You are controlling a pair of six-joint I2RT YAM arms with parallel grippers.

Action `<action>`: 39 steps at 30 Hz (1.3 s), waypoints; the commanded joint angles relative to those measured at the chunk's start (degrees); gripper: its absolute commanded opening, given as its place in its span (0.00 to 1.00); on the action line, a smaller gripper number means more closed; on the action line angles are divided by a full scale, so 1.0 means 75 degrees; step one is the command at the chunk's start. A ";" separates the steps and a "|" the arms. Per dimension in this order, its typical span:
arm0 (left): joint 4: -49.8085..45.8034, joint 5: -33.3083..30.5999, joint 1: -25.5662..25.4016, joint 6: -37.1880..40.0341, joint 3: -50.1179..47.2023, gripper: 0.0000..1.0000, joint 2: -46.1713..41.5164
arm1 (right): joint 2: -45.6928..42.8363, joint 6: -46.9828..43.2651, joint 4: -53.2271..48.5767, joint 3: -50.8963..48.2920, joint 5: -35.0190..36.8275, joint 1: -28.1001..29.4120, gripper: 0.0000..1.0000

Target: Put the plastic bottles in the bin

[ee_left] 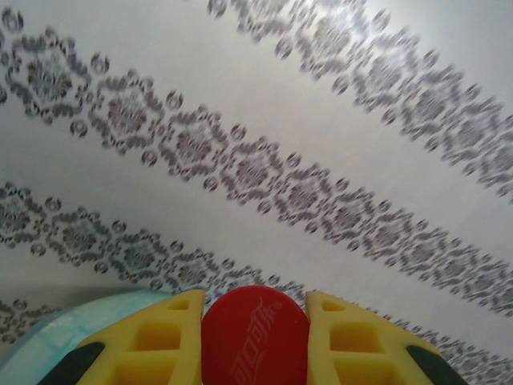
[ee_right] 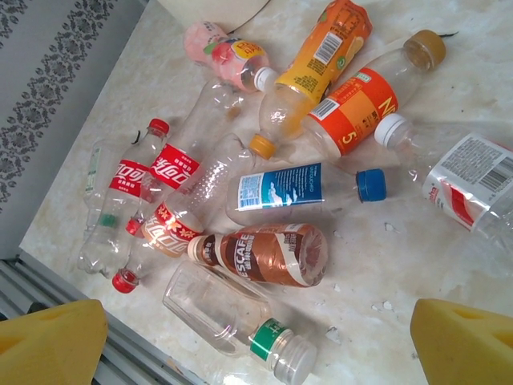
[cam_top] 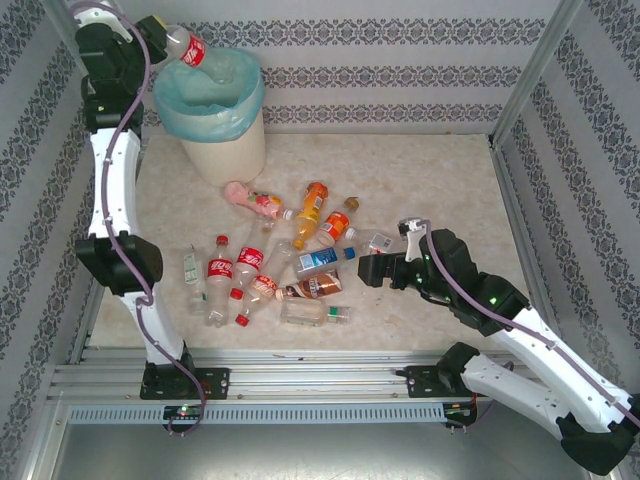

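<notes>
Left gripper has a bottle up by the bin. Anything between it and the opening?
Nothing visible. The left gripper holds the red-labelled bottle tilted over the bin, with its lower end above the open bag liner. The drop looks unobstructed.

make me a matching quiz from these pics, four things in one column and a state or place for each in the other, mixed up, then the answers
Column one
1. left claw
2. right claw
3. bin
4. brown-labelled bottle

Column two
a. lying on its side on the table
b. wide open, holding nothing
c. standing upright at the far left of the table
d. shut on a red-capped bottle at the bin's rim

Pairs: 1-d, 2-b, 3-c, 4-a
</notes>
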 commanded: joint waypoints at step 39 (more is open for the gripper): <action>-0.2322 -0.0722 -0.1307 0.2549 0.2425 0.58 0.2746 | 0.0888 0.0050 0.0570 0.0093 0.1027 0.0850 0.95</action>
